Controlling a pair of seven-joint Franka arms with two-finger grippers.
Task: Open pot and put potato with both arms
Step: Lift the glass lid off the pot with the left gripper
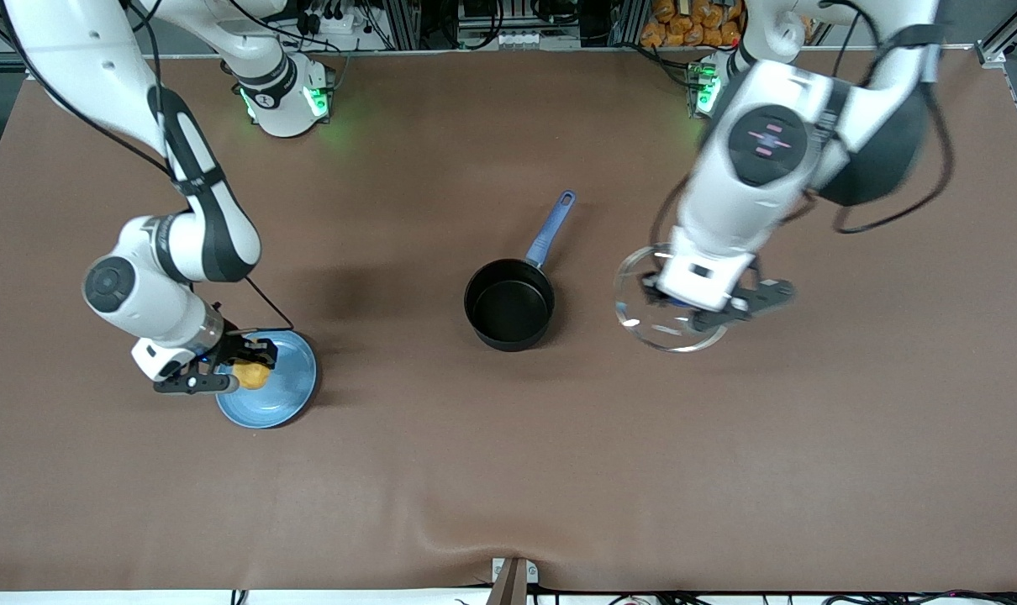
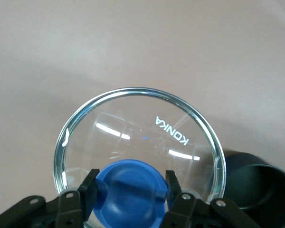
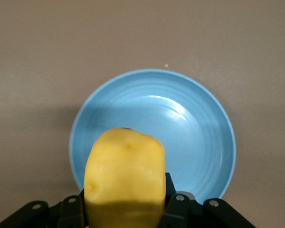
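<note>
The left gripper (image 1: 710,304) sits right of centre in the front view, clamped on the blue knob (image 2: 129,194) of the glass lid (image 1: 668,301), which it holds over bare tabletop (image 1: 508,470) toward the left arm's end. In the left wrist view the two fingers (image 2: 89,190) press the knob from either side, the clear lid (image 2: 142,152) spreads out past them, and the pot's black rim (image 2: 256,185) shows in the lower right corner of that frame.

The right gripper (image 1: 235,363) is at the lower left of the front view, closed on the potato (image 1: 252,372) above the light-blue plate (image 1: 294,378). The right wrist view shows the yellow potato (image 3: 125,178) filling the gap between the fingers (image 3: 173,199), with the plate (image 3: 199,137) below it; whether the potato touches the plate cannot be told.

The pot (image 1: 509,304) stands uncovered at the centre of the front view, between the two grippers and apart from both. Its inside is dark, and its blue handle (image 1: 550,227) points up the frame toward the robots' bases.
</note>
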